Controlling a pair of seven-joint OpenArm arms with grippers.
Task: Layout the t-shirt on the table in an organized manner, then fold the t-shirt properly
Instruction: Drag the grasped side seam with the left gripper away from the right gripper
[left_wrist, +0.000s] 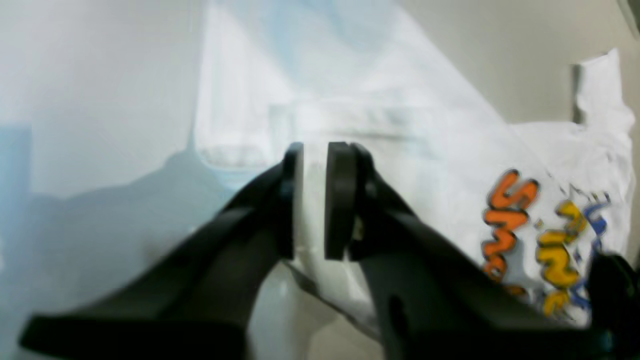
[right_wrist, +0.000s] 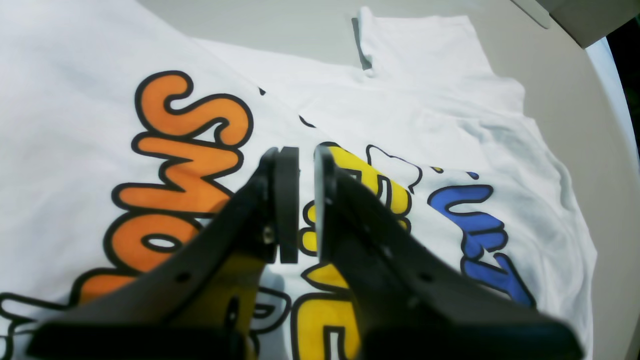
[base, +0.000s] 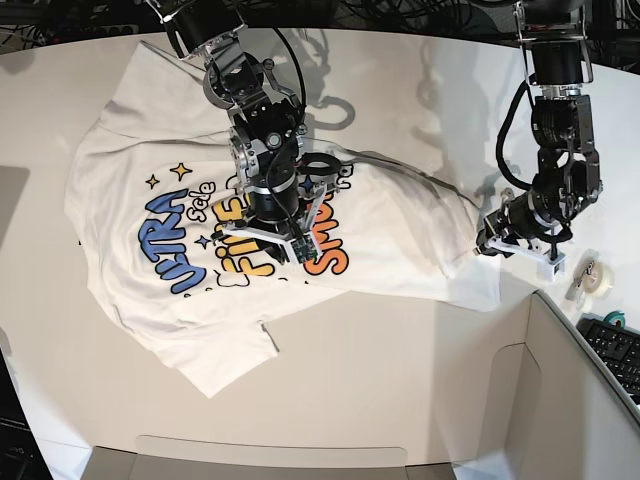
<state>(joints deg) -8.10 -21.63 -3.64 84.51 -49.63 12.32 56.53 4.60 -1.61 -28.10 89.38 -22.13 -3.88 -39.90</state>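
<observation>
The t-shirt (base: 130, 140) lies print-up on the counter (base: 400, 370), its body mostly toward 9 o'clock in the base view. The right tool (right_wrist: 306, 165) hangs over the print in the middle, its jaws a little apart with nothing between them. If it travels low, it may catch the cloth and make new wrinkles. At 3 o'clock the left tool (left_wrist: 315, 150) is at the shirt's edge, with white cloth in its narrow gap. I cannot tell if it grips. If it pulls away while the cloth is caught, the edge will drag and the layout will be spoiled.
</observation>
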